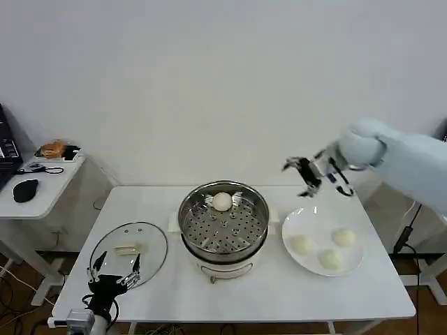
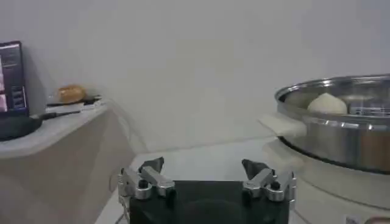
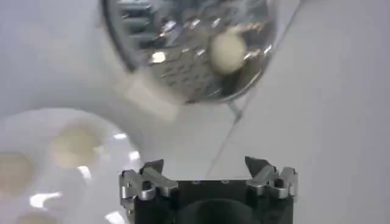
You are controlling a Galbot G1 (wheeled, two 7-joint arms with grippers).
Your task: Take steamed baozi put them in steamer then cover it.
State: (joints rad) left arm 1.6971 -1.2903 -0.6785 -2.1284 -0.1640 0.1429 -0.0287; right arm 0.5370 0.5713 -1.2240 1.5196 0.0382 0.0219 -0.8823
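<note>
White bench [image 1: 279, 289] against a plain wall. Steamer [image 1: 223, 222] at bench centre, one steamed baozi [image 1: 222, 202] on its tray toward the back rim; three more on a plate [image 1: 307, 262] near the right edge. Cover [image 1: 130, 252] flat by the left edge. Right pincer [image 1: 316, 183] wide, empty, raised over the back right corner. Left pincer [image 1: 112, 269] wide, empty, at the front left corner.

My head camera looks down on the table [image 1: 279, 293]; my left wrist camera sits low, level, near the steamer [image 2: 341, 131]; my right wrist camera overlooks it from above.
</note>
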